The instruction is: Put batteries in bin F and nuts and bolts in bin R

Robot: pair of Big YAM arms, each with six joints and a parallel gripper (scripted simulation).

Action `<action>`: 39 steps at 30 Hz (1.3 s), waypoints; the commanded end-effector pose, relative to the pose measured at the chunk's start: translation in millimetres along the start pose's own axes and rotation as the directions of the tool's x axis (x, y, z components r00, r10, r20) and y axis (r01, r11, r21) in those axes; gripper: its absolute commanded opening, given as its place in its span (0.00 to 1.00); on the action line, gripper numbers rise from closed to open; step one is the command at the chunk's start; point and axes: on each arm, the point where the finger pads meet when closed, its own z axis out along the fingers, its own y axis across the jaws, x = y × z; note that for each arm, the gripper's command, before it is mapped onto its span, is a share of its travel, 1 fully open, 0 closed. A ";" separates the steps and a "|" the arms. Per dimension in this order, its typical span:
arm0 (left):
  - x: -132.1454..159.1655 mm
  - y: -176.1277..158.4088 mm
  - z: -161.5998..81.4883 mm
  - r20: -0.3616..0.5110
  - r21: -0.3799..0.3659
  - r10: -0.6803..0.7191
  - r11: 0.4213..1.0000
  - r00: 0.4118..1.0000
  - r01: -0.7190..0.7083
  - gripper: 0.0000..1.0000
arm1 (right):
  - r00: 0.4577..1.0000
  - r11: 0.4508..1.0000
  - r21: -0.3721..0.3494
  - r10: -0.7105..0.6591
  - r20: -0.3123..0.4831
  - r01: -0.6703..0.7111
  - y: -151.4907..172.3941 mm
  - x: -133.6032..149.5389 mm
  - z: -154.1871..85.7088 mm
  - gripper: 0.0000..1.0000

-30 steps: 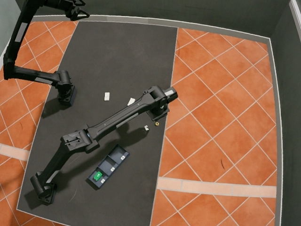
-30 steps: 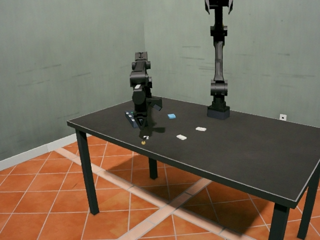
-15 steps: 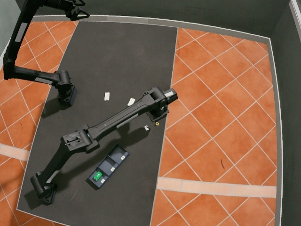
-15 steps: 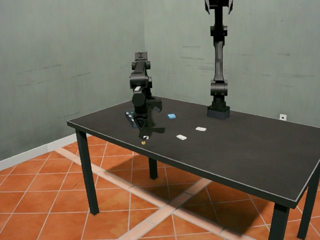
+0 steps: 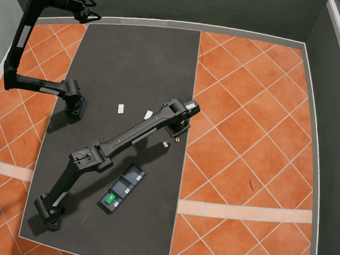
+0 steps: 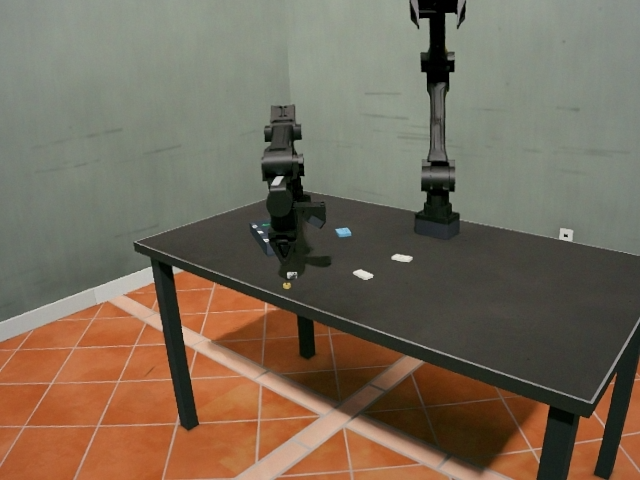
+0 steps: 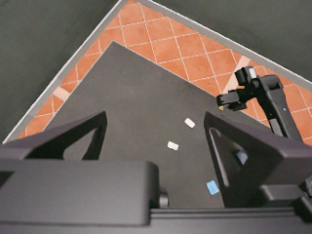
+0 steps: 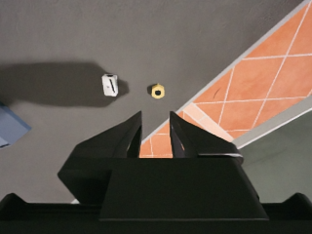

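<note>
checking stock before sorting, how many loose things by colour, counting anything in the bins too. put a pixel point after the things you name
green: 1, block [image 5: 110,198] [image 6: 266,224]
blue: 1, block [image 6: 343,232] [image 7: 213,187]
yellow: 1, nut [image 5: 177,139] [image 6: 286,285] [image 7: 220,108] [image 8: 157,91]
white: 3, flat piece nearer the nut [image 5: 148,115] [image 6: 362,274] [image 7: 189,123], flat piece farther off [image 5: 120,109] [image 6: 401,257] [image 7: 173,145], small black-marked piece [image 5: 165,144] [image 6: 292,275] [image 8: 110,86]
total: 6

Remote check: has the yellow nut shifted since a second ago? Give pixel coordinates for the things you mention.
No. The yellow nut [image 5: 177,139] [image 6: 286,285] [image 8: 157,91] sits at the same spot beside the table's edge [image 5: 183,164] in the top view.
</note>
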 end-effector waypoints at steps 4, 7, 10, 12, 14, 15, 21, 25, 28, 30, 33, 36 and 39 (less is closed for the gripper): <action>-11.2 1.1 -25.6 0.053 0.000 0.009 1.000 0.999 -0.009 1.00 | 1.000 0.999 0.043 -0.009 0.005 0.009 -14.5 -14.2 -19.1 0.30; -11.2 1.1 -25.6 0.053 0.000 0.009 1.000 0.999 -0.009 1.00 | 1.000 0.999 0.043 -0.009 0.005 0.009 -15.4 -11.5 -19.9 0.30; -11.2 1.1 -25.6 0.053 0.000 0.009 1.000 0.999 -0.009 1.00 | 1.000 0.999 0.043 -0.009 0.004 0.009 -16.8 -6.6 -21.1 0.30; -11.2 1.1 -25.6 0.053 0.000 0.009 1.000 0.999 -0.009 1.00 | 1.000 0.999 0.043 -0.009 0.004 0.009 -17.3 -3.0 -21.8 0.30; -11.2 1.1 -25.6 0.053 0.000 0.009 1.000 0.999 -0.009 1.00 | 1.000 0.999 0.043 -0.009 0.004 0.009 -17.6 0.8 -22.4 0.30; -11.2 1.1 -25.6 0.053 0.000 0.009 1.000 0.999 -0.009 1.00 | 1.000 0.999 0.047 -0.008 0.004 0.008 -17.9 2.8 -25.7 0.30; -11.2 1.1 -25.6 0.053 0.000 0.009 1.000 0.999 -0.009 1.00 | 1.000 0.997 0.074 -0.003 0.005 0.003 -18.7 8.7 -46.3 0.30; -11.2 1.1 -25.6 0.053 0.000 0.009 1.000 0.999 -0.009 1.00 | 1.000 0.997 0.080 -0.004 0.005 0.003 -18.6 10.2 -51.7 0.30; -11.2 1.1 -25.6 0.053 0.000 0.009 1.000 0.999 -0.009 1.00 | 1.000 0.997 0.079 -0.004 0.005 0.003 -18.3 11.7 -51.1 0.30; -11.2 1.1 -25.6 0.053 0.000 0.009 1.000 0.999 -0.009 1.00 | 1.000 0.996 0.090 -0.002 0.005 0.002 -21.7 12.4 -45.6 0.30; -11.2 1.1 -25.6 0.053 0.000 0.009 1.000 0.999 -0.009 1.00 | 1.000 0.999 0.044 -0.001 0.004 0.001 -10.6 13.1 -12.8 0.30; -11.2 1.1 -25.6 0.053 0.000 0.009 1.000 0.999 -0.009 1.00 | 1.000 0.999 0.042 -0.001 0.004 0.000 -9.3 13.1 0.9 0.30; -11.2 1.1 -25.6 0.053 0.000 0.009 1.000 0.999 -0.009 1.00 | 1.000 0.999 0.033 0.000 0.004 0.000 -8.2 13.0 11.2 0.30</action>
